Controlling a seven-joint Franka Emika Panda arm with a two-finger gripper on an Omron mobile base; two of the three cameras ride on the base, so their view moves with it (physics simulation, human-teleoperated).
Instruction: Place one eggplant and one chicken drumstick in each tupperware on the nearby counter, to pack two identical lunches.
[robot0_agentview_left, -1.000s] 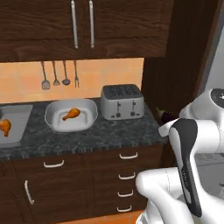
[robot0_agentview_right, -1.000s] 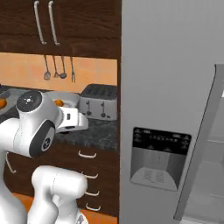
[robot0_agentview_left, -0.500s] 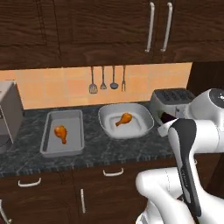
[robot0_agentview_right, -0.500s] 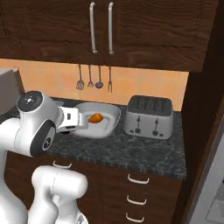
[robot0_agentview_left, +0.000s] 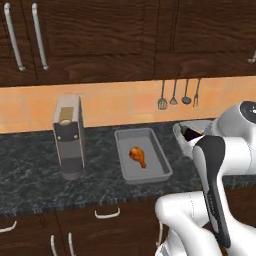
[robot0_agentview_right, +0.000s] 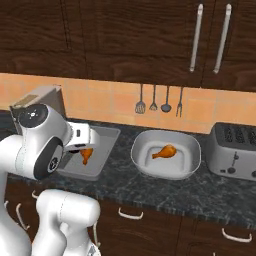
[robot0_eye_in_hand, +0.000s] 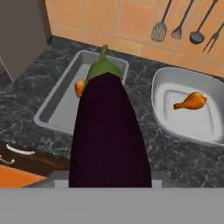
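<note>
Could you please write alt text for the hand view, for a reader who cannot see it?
A dark purple eggplant fills the centre, held above the counter. Beyond it lie a grey tray and a white dish, each holding a drumstick.

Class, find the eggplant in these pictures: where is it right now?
In the hand view the eggplant fills the centre, held in the claw above the counter's front edge, stem pointing toward the grey tray with the white dish beside it.

Glossy dark purple eggplant (robot0_eye_in_hand: 109, 131) with green cap; orange-brown drumsticks (robot0_agentview_right: 164, 151); grey tray (robot0_agentview_left: 142, 156); white dish (robot0_agentview_right: 166, 154); black speckled counter (robot0_agentview_left: 35, 182); silver toaster (robot0_agentview_right: 233, 151).
</note>
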